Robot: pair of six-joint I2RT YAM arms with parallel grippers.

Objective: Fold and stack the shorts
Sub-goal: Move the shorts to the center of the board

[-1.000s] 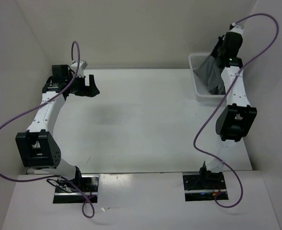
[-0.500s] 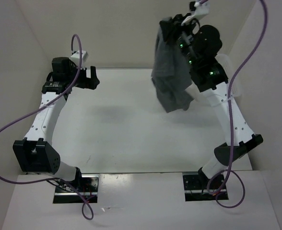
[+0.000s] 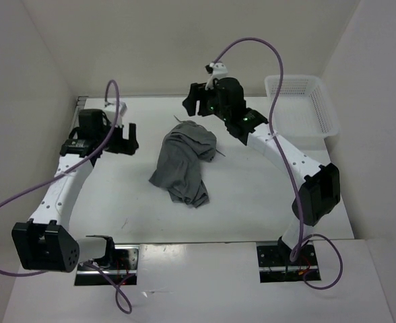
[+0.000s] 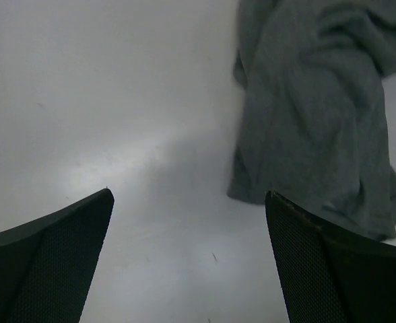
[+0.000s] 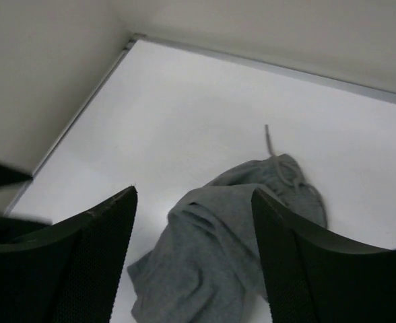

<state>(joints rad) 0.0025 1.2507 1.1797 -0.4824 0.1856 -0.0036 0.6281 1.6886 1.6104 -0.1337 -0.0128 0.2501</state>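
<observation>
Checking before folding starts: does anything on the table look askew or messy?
The shorts lie crumpled in a heap mid-table, not spread flat, their drawstring trailing onto the table. The left gripper and right gripper are open, holding nothing.

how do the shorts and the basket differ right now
The shorts are grey and soft; the basket is white, stiff mesh. The shorts lie crumpled in the middle; the basket stands upright at the far right corner. Both rest on the table, neither gripped.
</observation>
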